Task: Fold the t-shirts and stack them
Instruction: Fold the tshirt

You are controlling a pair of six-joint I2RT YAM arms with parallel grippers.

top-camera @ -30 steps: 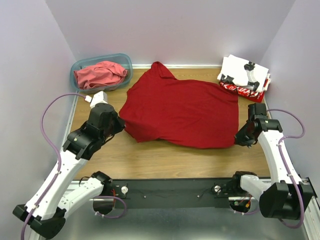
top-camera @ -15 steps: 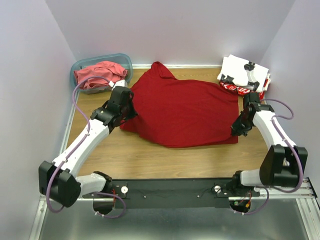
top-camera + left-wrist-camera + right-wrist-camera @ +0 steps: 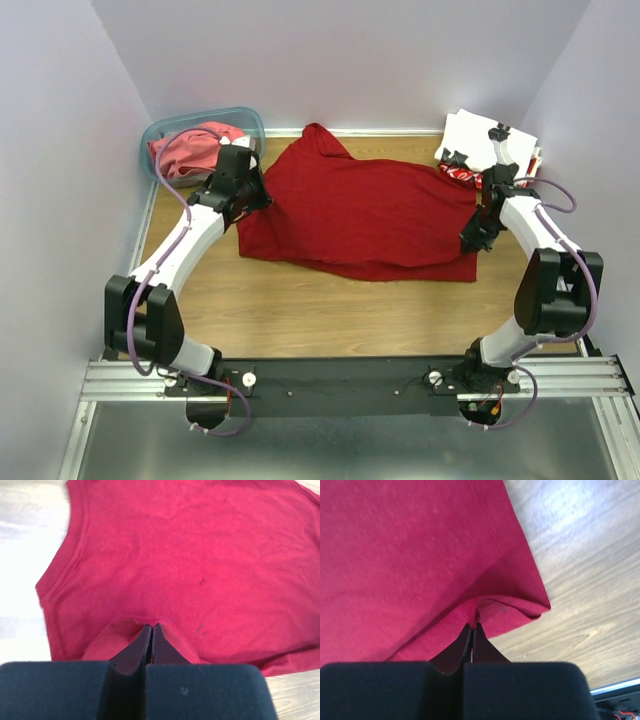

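Top external: fixed, high behind both arm bases, angled down over the whole plain deep red cloth t-shirt (image 3: pixel 360 215).
Left wrist: close at its left edge, facing across it.
Right wrist: close at its right corner.
Shared by all three views: that shirt.

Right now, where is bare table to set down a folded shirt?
The widest bare table lies between the red shirt and the front rail. A narrow strip runs behind the shirt, along the back wall. Far corners are crowded: tub left, folded stack right.

Coral shirt (image 3: pixel 180 155) part hidden by L arm (image 3: pixel 190 235); white shirt (image 3: pixel 475 130) prints unreadable.
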